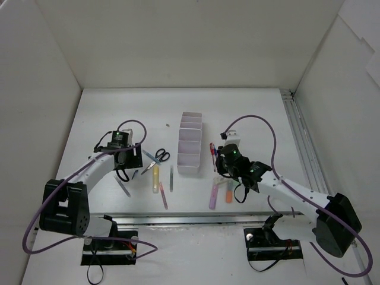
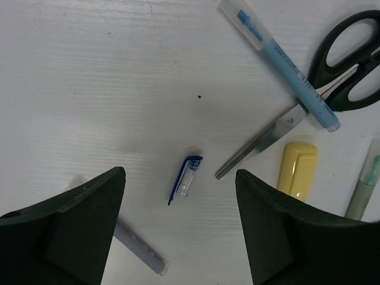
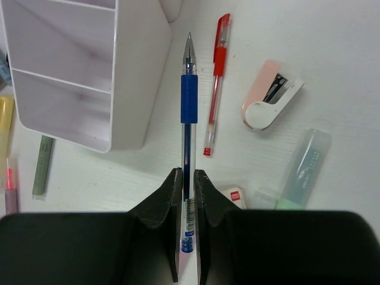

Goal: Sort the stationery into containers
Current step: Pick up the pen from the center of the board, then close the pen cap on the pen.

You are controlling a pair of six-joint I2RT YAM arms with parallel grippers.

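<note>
My right gripper [image 3: 187, 185] is shut on a blue pen [image 3: 188, 101], which it holds pointing forward beside the near right corner of the white organiser tray [image 3: 133, 71]. The tray [image 1: 189, 170] stands mid-table, its compartments bare where visible. My left gripper [image 2: 180, 175] is open and empty above a small blue pen cap [image 2: 186, 177]. Black-handled scissors [image 2: 341, 59], a light blue pen [image 2: 288, 62], a yellow highlighter [image 2: 298, 169] and a grey pen [image 2: 139, 252] lie around it. In the top view the left gripper [image 1: 126, 166] is left of the tray and the right gripper [image 1: 224, 168] is right of it.
A red pen [image 3: 216, 77], a pink-white stapler [image 3: 267, 101], a green highlighter [image 3: 306, 160] and a white eraser [image 3: 235, 195] lie right of the tray. Purple [image 1: 212, 195] and orange [image 1: 229, 191] highlighters lie near the front. White walls enclose the table.
</note>
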